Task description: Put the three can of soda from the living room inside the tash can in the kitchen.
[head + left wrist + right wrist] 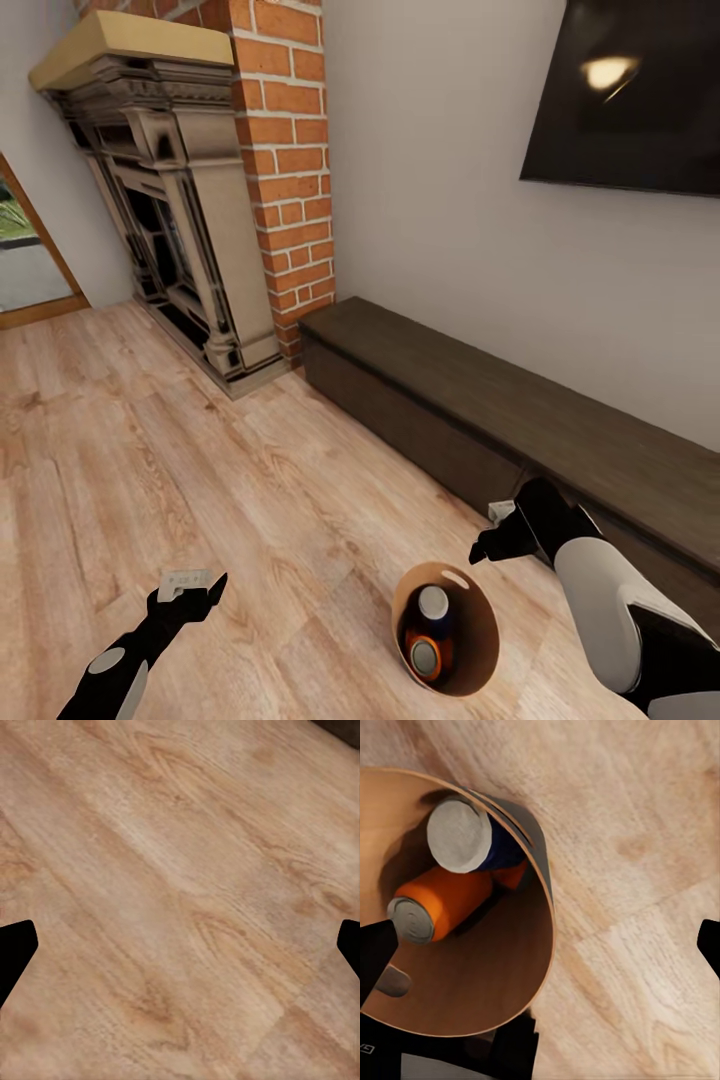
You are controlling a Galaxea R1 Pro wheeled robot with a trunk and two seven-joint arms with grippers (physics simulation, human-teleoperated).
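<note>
— Checking layout: where did the trash can [478, 655] sit relative to the arms?

— On the wood-plank floor [200, 470], near edge of the head view, right of centre. It stood between the two arms but much closer to the right gripper [484, 549], which hovered just above and beside its rim. The left gripper [190, 588] was well apart, off to the left over bare planks.

— Contents?

— Soda cans [454, 892] were already inside. Two grey tops showed in the head view; the right wrist view showed one can upright and one orange can lying on its side against it. A third could not be confirmed.

— Jaws?

— Both pairs stood apart, holding nothing; wrist views showed fingertips at the frame edges with floor between in the left one, the bin and some floor in the right.

— Judgement for the coming move?

— Bin's long axis was upright, mouth open upward. The right arm was better placed to grasp its rim.
</note>
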